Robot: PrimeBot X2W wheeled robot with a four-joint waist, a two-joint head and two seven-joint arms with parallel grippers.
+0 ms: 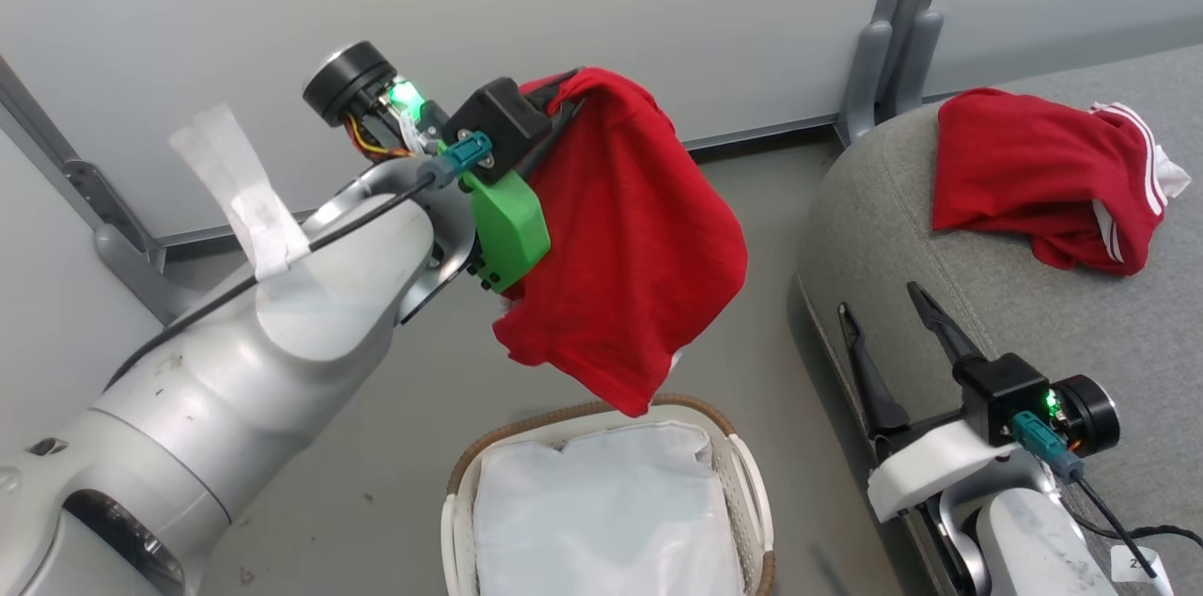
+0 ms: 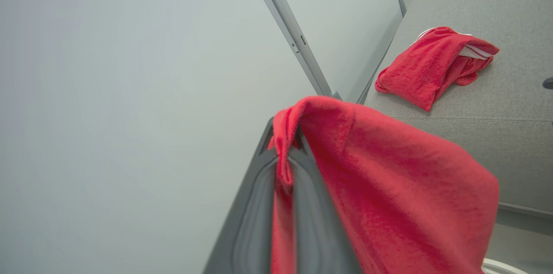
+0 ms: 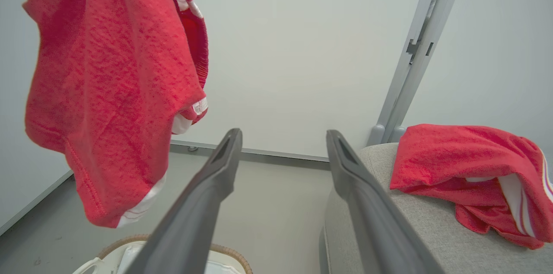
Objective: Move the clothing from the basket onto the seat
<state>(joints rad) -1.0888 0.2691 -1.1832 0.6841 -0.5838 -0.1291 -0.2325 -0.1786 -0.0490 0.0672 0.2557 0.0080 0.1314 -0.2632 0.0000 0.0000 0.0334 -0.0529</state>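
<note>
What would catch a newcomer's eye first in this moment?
A red shirt dangles from the shut left gripper, above the white basket. A second red shirt lies crumpled on the grey sofa, near the open, empty right gripper.

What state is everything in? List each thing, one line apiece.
lifted shirt: hanging in the air, out of the basket
left gripper: shut on lifted shirt
second shirt: crumpled on the seat
basket: white lining showing, no shirt visible inside
right gripper: open, empty
</note>
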